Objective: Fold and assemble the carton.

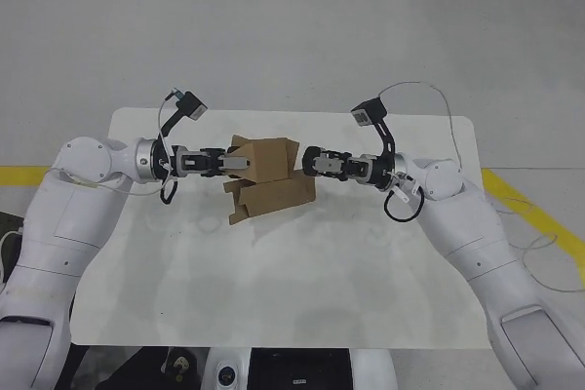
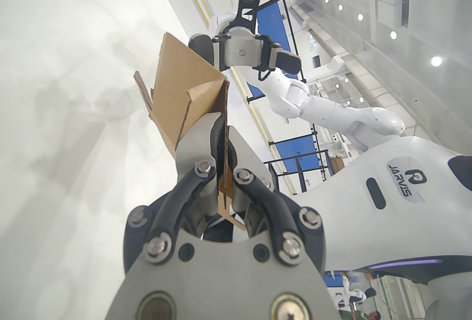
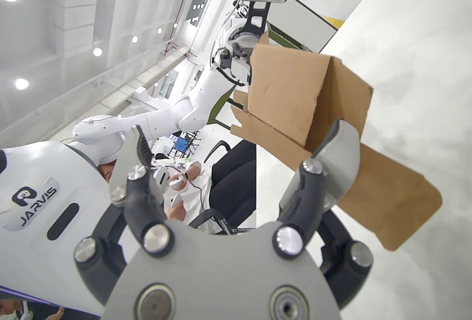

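Observation:
The brown carton (image 1: 268,175) hangs partly folded above the far middle of the white table (image 1: 273,292), its flaps sticking out unevenly. My left gripper (image 1: 236,161) holds it from one side. In the left wrist view that gripper (image 2: 221,142) is shut on a thin wall of the carton (image 2: 184,93). My right gripper (image 1: 307,164) is at the opposite side. In the right wrist view it (image 3: 239,146) stands open, with one finger (image 3: 341,152) against a loose flap of the carton (image 3: 287,96) and the other well clear.
The table's far edge lies just behind the carton. Open tabletop stretches toward the robot. A yellow floor line (image 1: 10,175) runs past both ends of the table.

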